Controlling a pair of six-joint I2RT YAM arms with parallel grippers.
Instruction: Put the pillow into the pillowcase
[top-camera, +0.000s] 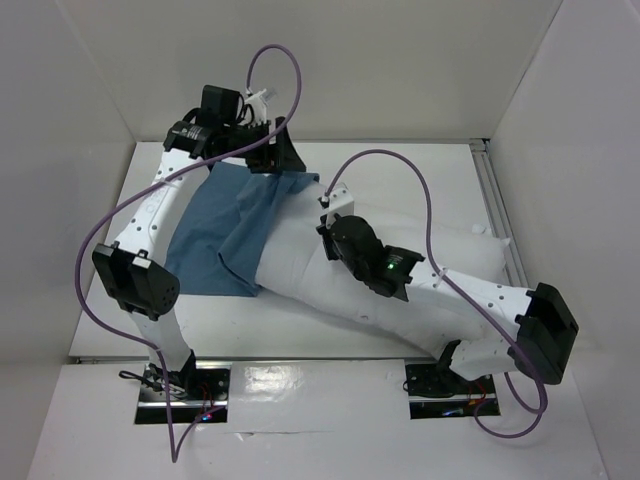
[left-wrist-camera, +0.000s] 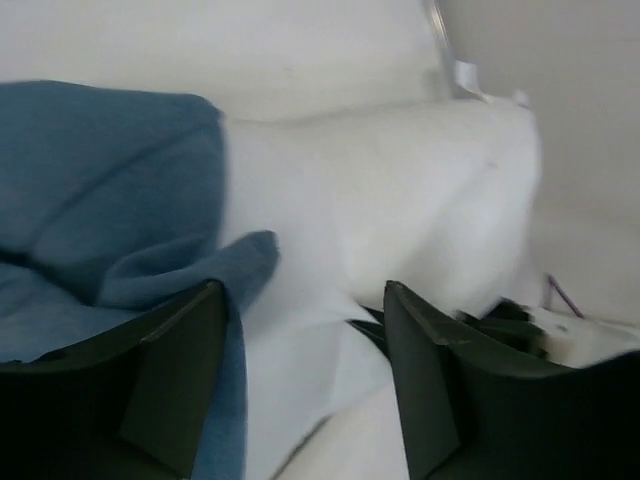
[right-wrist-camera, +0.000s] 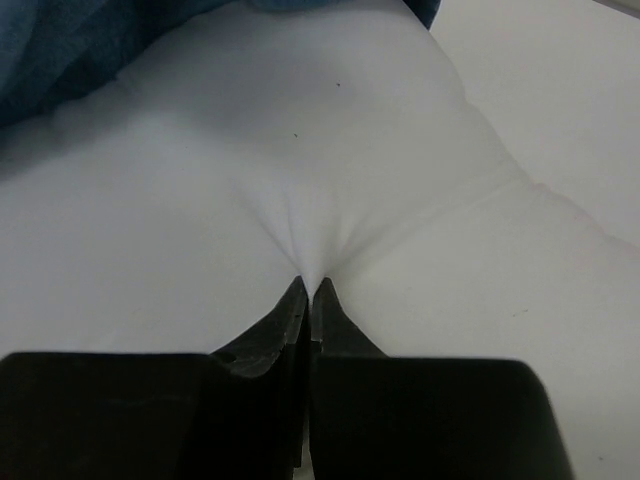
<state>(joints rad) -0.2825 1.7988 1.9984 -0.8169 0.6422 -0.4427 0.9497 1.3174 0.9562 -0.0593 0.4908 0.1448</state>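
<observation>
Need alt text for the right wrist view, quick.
The right pincer is shut on a pinch of the white pillow, with creases fanning out from its tips. The blue pillowcase fills the top left corner.

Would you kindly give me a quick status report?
Left gripper open by dusty-blue cloth pillowcase. Right gripper shut, pinching plump white fabric pillow. Pillowcase drapes over one pillow end. Nothing blocking.

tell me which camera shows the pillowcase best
The top external view: it shows nearly all of the blue pillowcase spread out, one edge overlapping the end of the pillow. The left wrist view catches only a blurred, bunched part; the right wrist view only slivers at its top edge.
</observation>
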